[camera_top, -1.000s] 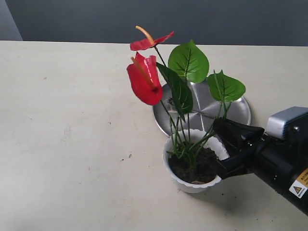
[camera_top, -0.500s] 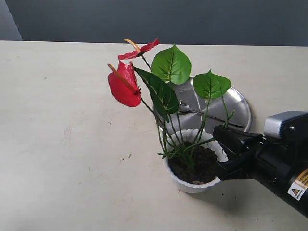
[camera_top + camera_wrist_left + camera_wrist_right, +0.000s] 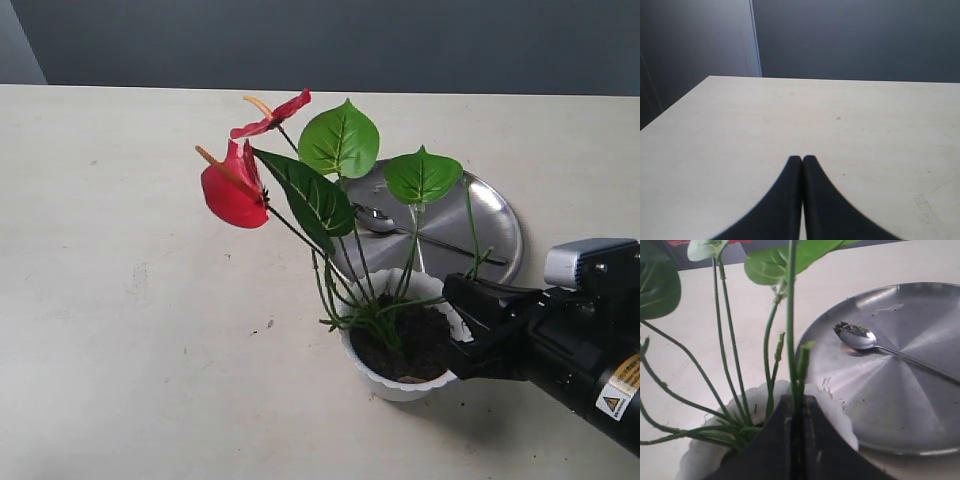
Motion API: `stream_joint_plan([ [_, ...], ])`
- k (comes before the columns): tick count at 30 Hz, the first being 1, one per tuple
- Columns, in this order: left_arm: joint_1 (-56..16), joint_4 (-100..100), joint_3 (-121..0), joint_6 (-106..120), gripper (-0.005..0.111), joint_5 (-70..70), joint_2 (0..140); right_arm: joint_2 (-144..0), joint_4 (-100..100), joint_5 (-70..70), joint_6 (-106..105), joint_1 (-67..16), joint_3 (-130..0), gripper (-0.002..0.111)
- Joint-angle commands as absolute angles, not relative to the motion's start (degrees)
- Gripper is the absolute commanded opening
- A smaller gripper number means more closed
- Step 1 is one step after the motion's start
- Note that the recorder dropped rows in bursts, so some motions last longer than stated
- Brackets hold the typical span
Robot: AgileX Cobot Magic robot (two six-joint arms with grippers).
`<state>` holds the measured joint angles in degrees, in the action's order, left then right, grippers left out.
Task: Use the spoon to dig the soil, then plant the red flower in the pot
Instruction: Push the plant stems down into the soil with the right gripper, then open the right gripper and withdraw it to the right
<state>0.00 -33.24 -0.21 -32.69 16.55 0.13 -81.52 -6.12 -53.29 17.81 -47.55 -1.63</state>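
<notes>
right gripper (image 3: 458, 322) sits at the right rim of the pot, fingers pressed together with a thin green stem showing at the seam between them in the wrist view. left gripper (image 3: 802, 161) has its fingers pressed together on nothing, above bare table (image 3: 130, 300). round steel plate (image 3: 495, 225) lies toward the table's far right, just behind the pot. the red flower (image 3: 232, 190) leans toward the table's left edge, its stems standing in the pot (image 3: 400, 385). the soil (image 3: 415, 345) fills the pot. the spoon (image 3: 378, 219) rests on the plate, dirt on its bowl.
</notes>
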Motion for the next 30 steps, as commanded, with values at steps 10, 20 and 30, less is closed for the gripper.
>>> stream_joint_plan([
  [10,0.1,-33.3,0.0,-32.8,0.000,16.3,0.0,-82.9,3.1,-39.8,21.0,-47.5,0.0,-0.001],
  [20,0.1,-33.3,0.0,-32.8,0.000,16.3,0.0,-82.9,2.9,-39.8,21.2,-47.5,0.0,-0.001],
  [30,0.1,-33.3,0.0,-32.8,0.000,16.3,0.0,-82.9,2.9,-40.1,21.2,-47.5,0.0,0.009],
])
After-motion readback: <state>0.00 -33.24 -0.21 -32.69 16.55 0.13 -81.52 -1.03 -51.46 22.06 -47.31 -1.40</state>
